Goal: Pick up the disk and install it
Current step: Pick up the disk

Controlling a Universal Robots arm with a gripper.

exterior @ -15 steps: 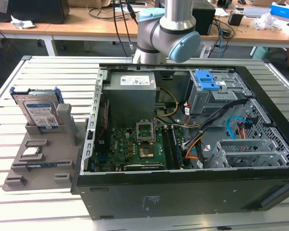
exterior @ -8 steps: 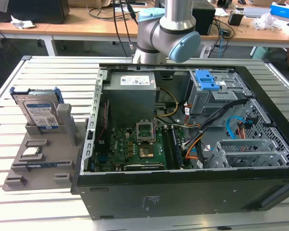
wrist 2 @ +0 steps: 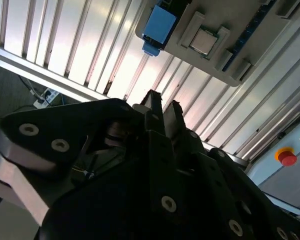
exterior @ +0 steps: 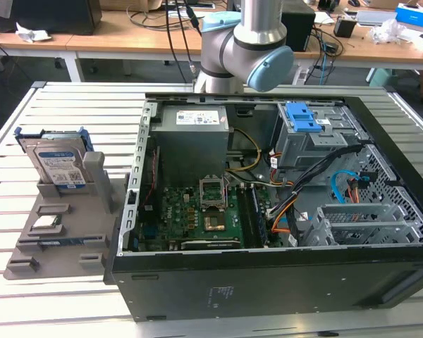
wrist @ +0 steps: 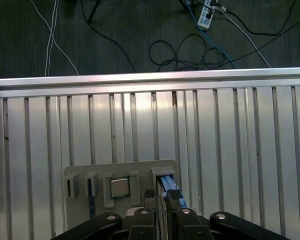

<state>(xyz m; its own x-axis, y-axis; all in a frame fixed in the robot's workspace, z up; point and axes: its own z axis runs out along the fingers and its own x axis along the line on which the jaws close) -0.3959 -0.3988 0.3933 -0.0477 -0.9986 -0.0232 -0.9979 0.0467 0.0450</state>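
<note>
The disk (exterior: 56, 165) stands upright in a slot of the grey holder (exterior: 28, 264) on the slatted table, at the exterior view's left. It is silver-grey with a white-and-blue label and a blue bracket. My gripper (wrist 2: 162, 104) hangs high above the table, apart from the disk (wrist 2: 160, 25), with its fingers drawn together and nothing between them. In the first wrist view the disk (wrist: 168, 186) shows edge-on just past the gripper (wrist: 161, 200). The arm (exterior: 240, 49) rises behind the open computer case (exterior: 268, 282).
A small square processor chip (wrist 2: 204, 41) lies in the holder beside the disk. Inside the case sit a motherboard (exterior: 197, 211), a power supply (exterior: 194, 134), loose cables and a grey drive cage with a blue latch (exterior: 302, 120). A red stop button (wrist 2: 287, 157) is at the table's edge.
</note>
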